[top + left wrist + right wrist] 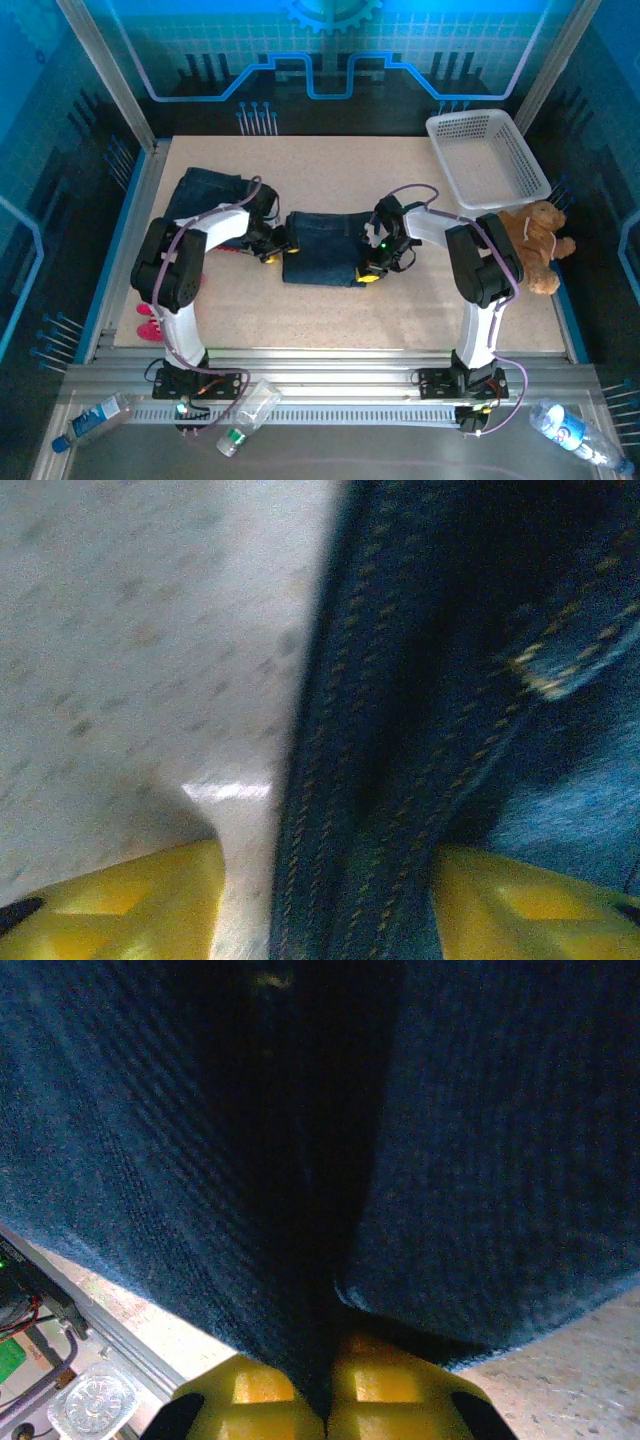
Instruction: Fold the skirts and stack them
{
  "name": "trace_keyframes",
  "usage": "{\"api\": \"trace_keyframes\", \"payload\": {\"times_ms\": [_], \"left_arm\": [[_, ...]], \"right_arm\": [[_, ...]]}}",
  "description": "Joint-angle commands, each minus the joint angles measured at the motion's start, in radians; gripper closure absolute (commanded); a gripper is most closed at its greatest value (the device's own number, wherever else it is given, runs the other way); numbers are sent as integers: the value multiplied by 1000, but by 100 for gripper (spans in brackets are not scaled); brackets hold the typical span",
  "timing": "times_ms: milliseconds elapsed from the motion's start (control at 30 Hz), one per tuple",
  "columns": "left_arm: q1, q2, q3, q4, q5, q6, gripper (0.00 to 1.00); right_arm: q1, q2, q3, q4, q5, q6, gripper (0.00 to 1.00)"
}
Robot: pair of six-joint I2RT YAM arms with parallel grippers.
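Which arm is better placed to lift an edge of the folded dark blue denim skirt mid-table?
Right. The right gripper is shut on the folded dark blue denim skirt, cloth pinched between its yellow fingers. The left gripper only straddles the skirt's stitched edge, jaws apart.

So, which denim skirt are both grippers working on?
The centre denim skirt, flanked by the left gripper and right gripper; the other denim skirt lies back-left.

Top view overhead, facing down; wrist views close-up, sharing denim skirt (322,247).
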Motion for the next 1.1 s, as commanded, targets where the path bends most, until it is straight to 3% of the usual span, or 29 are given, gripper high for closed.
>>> {"api": "trace_keyframes", "payload": {"times_ms": [0,67,333,467,533,633,700,800,867,967,1000,1033,1067], "left_arm": [[-9,43,16,101,107,48,53],[-17,48,13,135,134,47,58],[-29,53,5,126,15,54,79],[-34,49,-5,143,-32,42,94],[-52,32,2,118,-124,49,100],[-103,8,56,13,-365,90,100],[-144,4,97,-61,-540,121,100],[-180,7,150,-140,-712,165,100],[-186,4,177,-179,-772,187,100],[-187,-15,219,-239,-845,235,100],[-187,-27,239,-261,-865,263,100],[-187,-36,257,-282,-879,290,100],[-188,-45,283,-308,-893,320,100]], "right_arm": [[-8,65,-32,-90,105,-1,99],[-8,66,-32,-92,106,-2,99],[-7,61,-35,-91,108,-5,99],[-7,57,-37,-92,110,-2,99],[-7,46,-42,-88,108,9,98],[-9,15,-50,-72,95,42,92],[-11,-10,-47,-63,99,78,82],[-15,-61,-27,-59,112,126,62],[-15,-106,-10,-62,144,154,49],[-26,-198,5,-62,225,199,39],[-34,-234,5,-57,256,214,25],[-43,-262,5,-55,284,229,1],[-57,-290,5,-53,310,243,0]]}}
